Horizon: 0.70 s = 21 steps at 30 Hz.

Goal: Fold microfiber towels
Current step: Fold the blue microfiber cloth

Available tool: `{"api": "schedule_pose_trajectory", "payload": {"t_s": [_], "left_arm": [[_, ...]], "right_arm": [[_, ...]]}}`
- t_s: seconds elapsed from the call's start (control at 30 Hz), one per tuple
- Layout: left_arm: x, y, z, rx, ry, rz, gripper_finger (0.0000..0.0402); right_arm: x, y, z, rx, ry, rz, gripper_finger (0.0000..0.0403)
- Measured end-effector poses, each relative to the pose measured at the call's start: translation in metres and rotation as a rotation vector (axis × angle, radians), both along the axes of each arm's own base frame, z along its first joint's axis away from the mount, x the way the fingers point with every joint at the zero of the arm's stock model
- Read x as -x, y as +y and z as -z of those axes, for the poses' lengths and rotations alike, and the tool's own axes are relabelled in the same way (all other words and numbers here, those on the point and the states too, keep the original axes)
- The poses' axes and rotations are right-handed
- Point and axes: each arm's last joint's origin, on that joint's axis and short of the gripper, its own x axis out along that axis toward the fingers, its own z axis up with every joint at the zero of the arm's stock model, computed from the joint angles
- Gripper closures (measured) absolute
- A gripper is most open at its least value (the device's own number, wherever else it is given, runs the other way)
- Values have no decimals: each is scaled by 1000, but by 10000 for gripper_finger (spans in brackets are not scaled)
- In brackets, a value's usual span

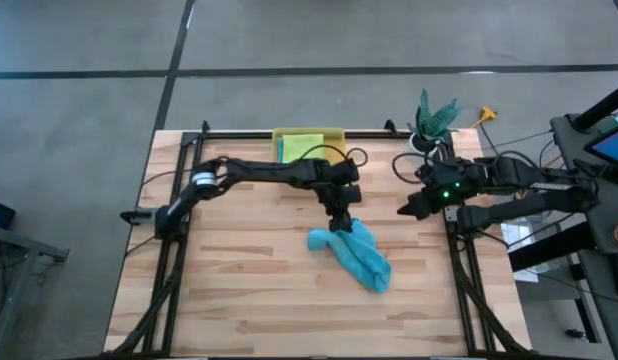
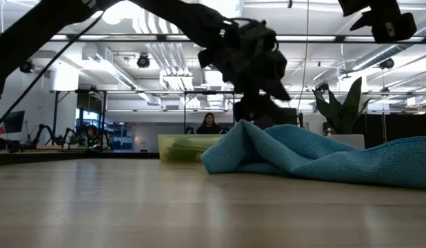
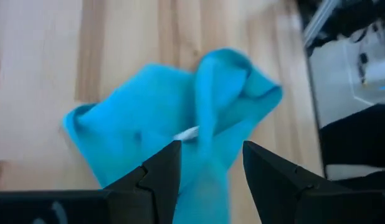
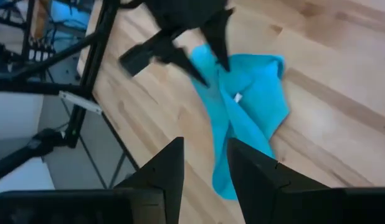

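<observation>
The teal towel (image 1: 354, 255) lay crumpled at mid-table, in front of the yellow bin (image 1: 309, 143); the left gripper (image 1: 341, 221), fingers apart, straddled its raised ridge; the right gripper (image 1: 409, 209) was held aside, empty, fingers parted; one single layer would best be pinched, then drawn flat.

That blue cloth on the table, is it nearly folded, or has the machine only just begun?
Only just begun, it seems. The teal towel lies crumpled on the wooden table, no neat fold yet. In hand: the left gripper is down at its upper edge, fingers open around a raised ridge of cloth. The right gripper waits open by the table's right side. A lime green cloth sits in the yellow bin.
</observation>
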Motion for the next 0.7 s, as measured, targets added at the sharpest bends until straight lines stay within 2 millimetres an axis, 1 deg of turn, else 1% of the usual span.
{"api": "schedule_pose_trajectory", "payload": {"t_s": [0.07, 0.13, 0.2, 0.4, 0.47, 0.5, 0.7], "left_arm": [[-1, 0, 7, -21, 21, 26, 245], [0, 1, 10, -82, 22, 41, 245], [0, 2, 11, -142, 11, 44, 245], [-4, 6, 6, -185, -41, 46, 241], [-5, 7, 10, -191, -34, 34, 234], [-6, 7, 12, -187, -24, 31, 229], [-9, 5, 46, -114, 80, 25, 215]], "right_arm": [[-1, 3, 1, 7, 4, -27, 285], [-3, 6, 2, 15, 11, -56, 286], [-4, 9, 5, 16, 25, -76, 287], [-10, 17, 18, 7, 68, -114, 285], [-13, 20, 22, -5, 67, -120, 285], [-14, 22, 23, -9, 62, -125, 286], [-23, 35, 24, -34, 37, -173, 288]]}}
